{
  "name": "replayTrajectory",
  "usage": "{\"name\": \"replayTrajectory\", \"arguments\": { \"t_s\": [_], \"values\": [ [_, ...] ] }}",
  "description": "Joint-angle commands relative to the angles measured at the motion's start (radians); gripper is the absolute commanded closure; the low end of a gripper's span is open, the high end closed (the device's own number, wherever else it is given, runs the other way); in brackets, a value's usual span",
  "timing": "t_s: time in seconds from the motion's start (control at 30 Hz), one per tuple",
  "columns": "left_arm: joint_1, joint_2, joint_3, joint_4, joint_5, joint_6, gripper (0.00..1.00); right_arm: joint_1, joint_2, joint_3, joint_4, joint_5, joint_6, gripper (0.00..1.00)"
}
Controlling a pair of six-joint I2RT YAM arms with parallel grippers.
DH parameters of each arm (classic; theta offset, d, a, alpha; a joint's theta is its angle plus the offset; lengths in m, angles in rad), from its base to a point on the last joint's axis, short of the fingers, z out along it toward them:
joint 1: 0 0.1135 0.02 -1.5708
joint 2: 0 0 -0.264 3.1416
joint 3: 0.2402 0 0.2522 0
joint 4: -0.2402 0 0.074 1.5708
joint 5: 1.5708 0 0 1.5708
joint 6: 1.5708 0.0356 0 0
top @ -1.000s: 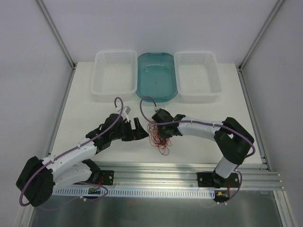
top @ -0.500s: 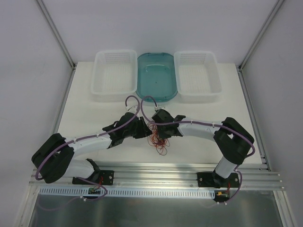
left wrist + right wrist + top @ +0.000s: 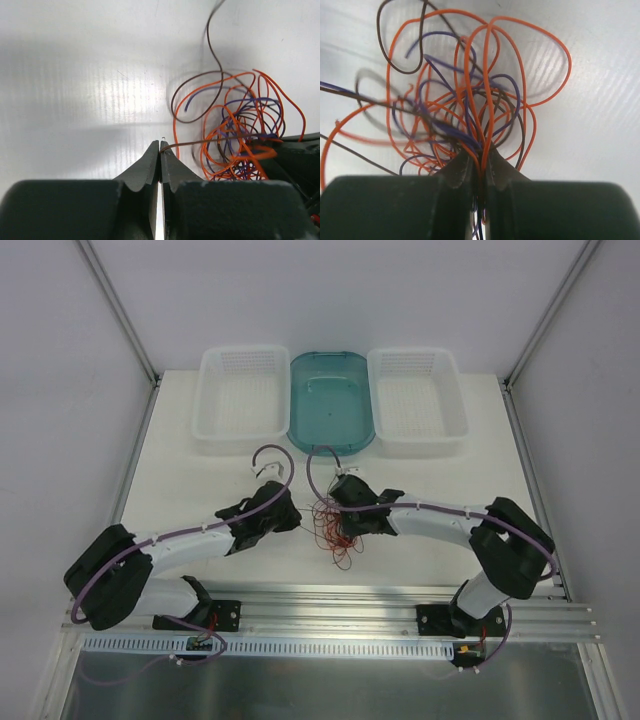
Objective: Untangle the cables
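Note:
The cables (image 3: pixel 334 534) form a loose tangle of thin orange, brown and purple wires on the white table between the two arms. In the right wrist view my right gripper (image 3: pixel 481 152) is shut on a bunch of the cables (image 3: pixel 470 107), whose loops fan out above the jaws. In the left wrist view my left gripper (image 3: pixel 160 145) is shut on the end of one brown cable (image 3: pixel 210 142). That cable runs taut to the right into the tangle (image 3: pixel 240 135). From above, my left gripper (image 3: pixel 298 519) sits just left of the tangle and my right gripper (image 3: pixel 343 527) right over it.
Along the back of the table stand a white basket (image 3: pixel 242 430) at left, a teal tray (image 3: pixel 332 445) in the middle and a second white basket (image 3: pixel 418 440) at right. An aluminium rail (image 3: pixel 330 605) runs along the near edge.
My left arm has stayed beside the tangle and its jaws have gone from open to shut on a brown cable end. The right arm has shifted slightly, still gripping.

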Motion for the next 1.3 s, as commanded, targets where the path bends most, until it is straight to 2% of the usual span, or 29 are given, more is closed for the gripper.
{"name": "replayTrajectory", "arguments": {
  "t_s": [0.0,0.27,0.47,0.6,0.73,0.87,0.9,1.0,1.17,1.27],
  "values": [
    [0.053,-0.111,-0.037,-0.119,-0.18,0.03,1.0,-0.019,-0.118,-0.054,-0.061,0.086,-0.006,0.99],
    [0.243,-0.295,-0.143,-0.221,-0.166,-0.006,1.0,-0.14,-0.327,-0.147,-0.175,0.201,-0.032,0.99],
    [0.263,-0.447,-0.153,-0.31,-0.211,0.009,1.0,-0.252,-0.453,-0.215,-0.213,0.201,-0.065,0.99],
    [0.272,-0.532,-0.143,-0.363,-0.234,0.032,1.0,-0.275,-0.502,-0.221,-0.233,0.195,-0.081,0.99],
    [0.271,-0.542,-0.124,-0.373,-0.183,0.066,1.0,-0.275,-0.519,-0.218,-0.218,0.136,-0.09,0.94],
    [0.272,-0.541,-0.112,-0.381,-0.125,0.084,1.0,-0.272,-0.522,-0.198,-0.241,0.113,-0.105,0.58],
    [0.271,-0.544,-0.107,-0.381,-0.108,0.099,1.0,-0.268,-0.53,-0.185,-0.248,0.113,-0.11,0.42],
    [0.271,-0.539,-0.088,-0.381,-0.038,0.135,1.0,-0.219,-0.559,-0.133,-0.306,0.142,-0.133,0.27],
    [0.269,-0.535,-0.078,-0.383,0.044,0.138,1.0,-0.071,-0.562,-0.008,-0.412,0.265,-0.142,0.25],
    [0.271,-0.538,-0.08,-0.386,0.059,0.139,1.0,-0.019,-0.557,0.021,-0.409,0.259,-0.129,0.25]
  ]
}}
